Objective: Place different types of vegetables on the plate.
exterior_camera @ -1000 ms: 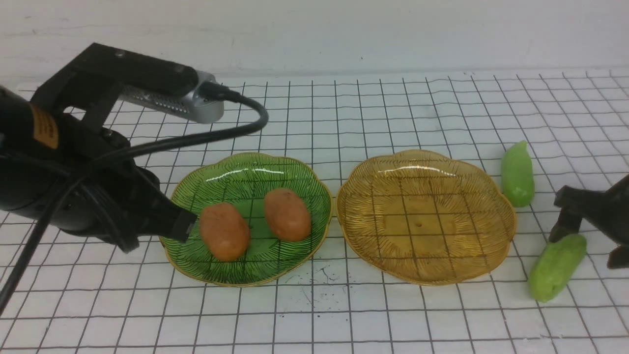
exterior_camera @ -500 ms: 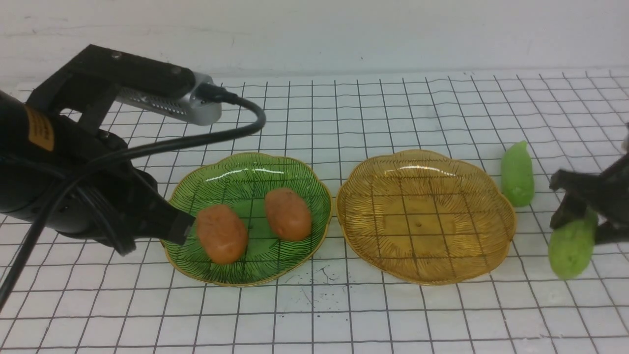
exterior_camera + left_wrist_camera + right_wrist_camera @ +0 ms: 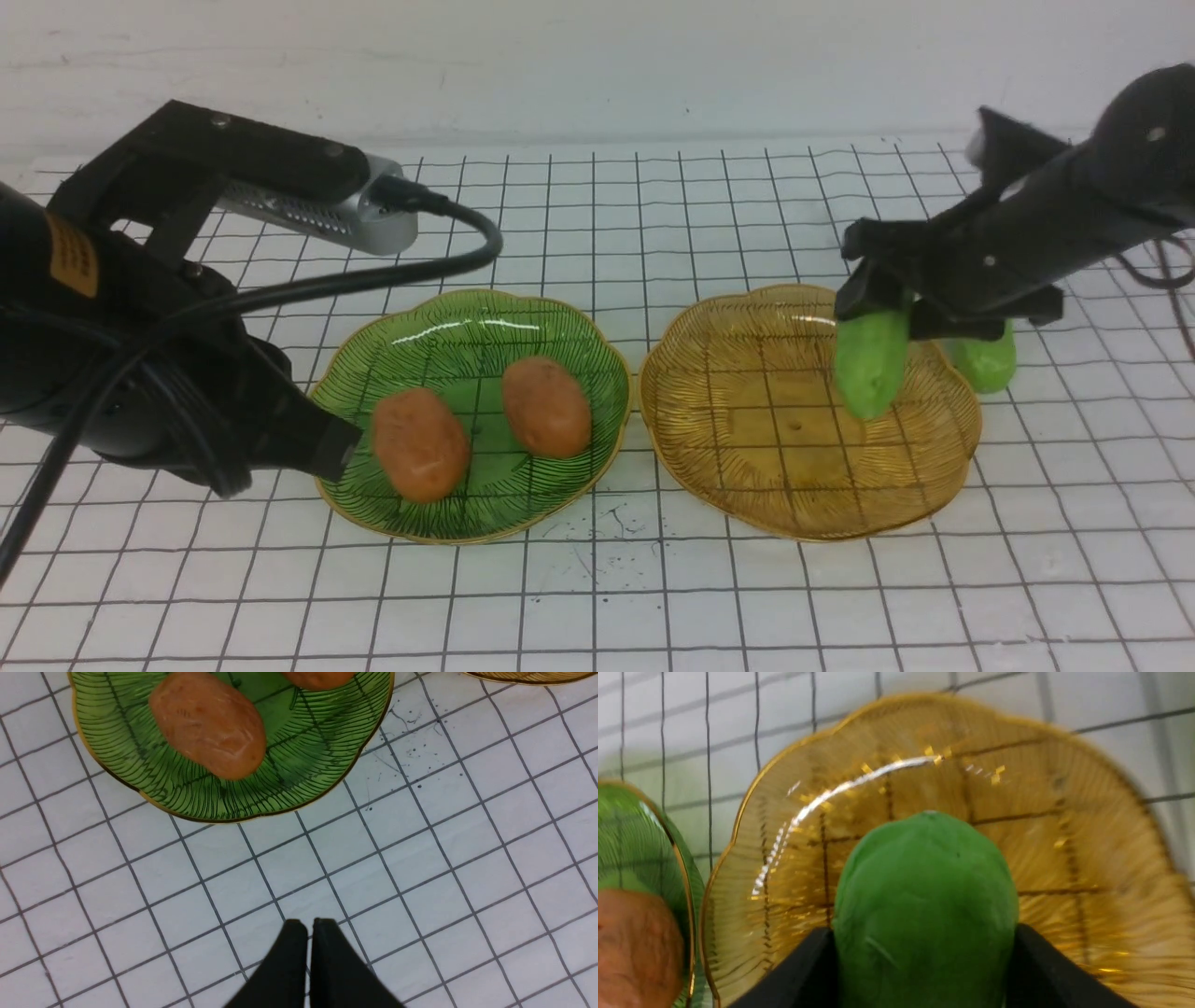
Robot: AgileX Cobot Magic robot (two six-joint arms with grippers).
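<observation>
My right gripper (image 3: 882, 308) is shut on a light green cucumber-like piece (image 3: 871, 359), which hangs end-down over the right part of the amber plate (image 3: 747, 448). The right wrist view shows that piece (image 3: 924, 896) between both black fingers, above the amber plate (image 3: 1087, 835). A second green piece (image 3: 985, 366) lies on the table behind that gripper, partly hidden. Two orange-brown potatoes (image 3: 420, 445) (image 3: 546, 406) rest on the green plate (image 3: 467, 327). My left gripper (image 3: 336, 448) is shut and empty at that plate's left rim; its tips (image 3: 306, 926) hover over the table.
The two plates sit side by side on a white gridded mat (image 3: 597, 597). A white wall runs along the back. The left arm's camera and black cable (image 3: 392, 261) hang above the mat left of the green plate.
The right gripper closed on the near green piece, lifted it off the table and carried it left and up over the amber plate. The left gripper pulled back slightly from the near potato.
</observation>
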